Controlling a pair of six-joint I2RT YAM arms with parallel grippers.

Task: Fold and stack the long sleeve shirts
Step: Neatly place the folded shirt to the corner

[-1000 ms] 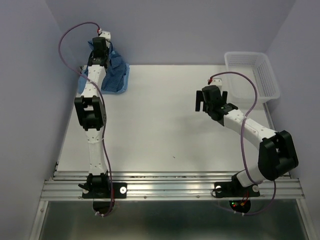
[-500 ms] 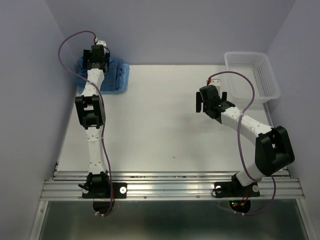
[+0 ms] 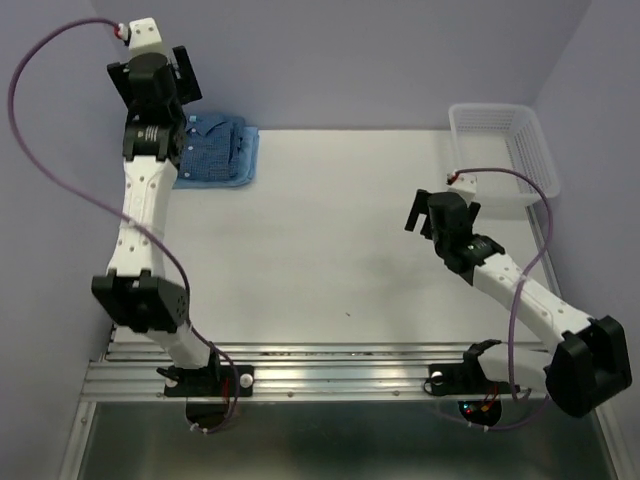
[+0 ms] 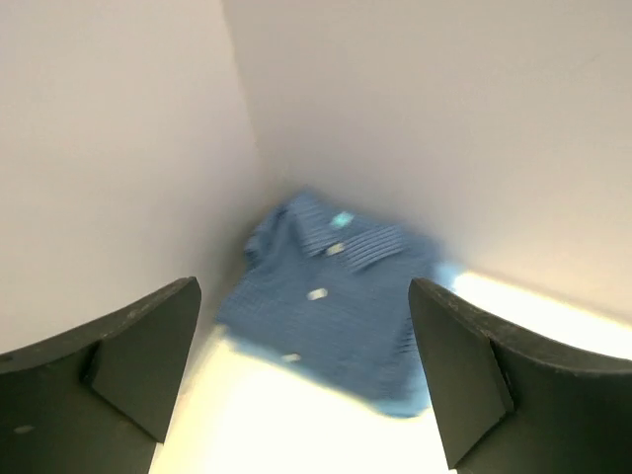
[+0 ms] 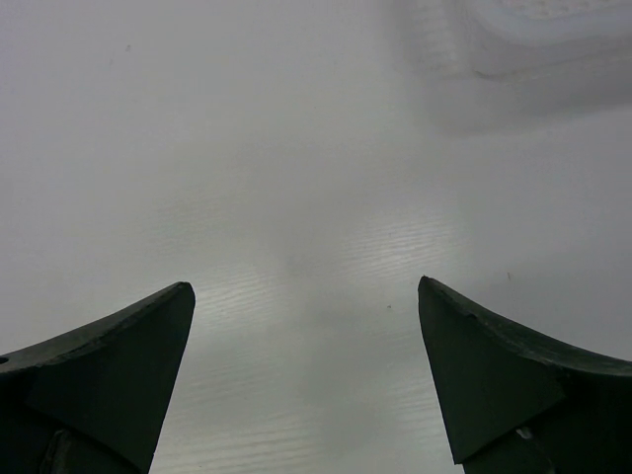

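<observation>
The dark blue checked shirt (image 3: 212, 150) lies folded in the table's back left corner, collar toward the wall. It rests on the light sky blue shirt (image 3: 250, 160), of which only an edge shows. In the left wrist view the checked shirt (image 4: 331, 296) is blurred, with the light blue edge (image 4: 449, 277) at its right. My left gripper (image 3: 152, 85) is raised high above the stack, open and holding nothing (image 4: 306, 385). My right gripper (image 3: 437, 207) hangs open over bare table at the right (image 5: 306, 375), far from the shirts.
A white plastic mesh basket (image 3: 543, 160) stands at the back right corner, just beyond my right gripper, and shows blurred in the right wrist view (image 5: 533, 35). Walls close in the table on the left, back and right.
My left gripper opened and let go of the checked shirt, then rose well above the stack; the shirt now lies flat. My right arm drew back toward the right.
</observation>
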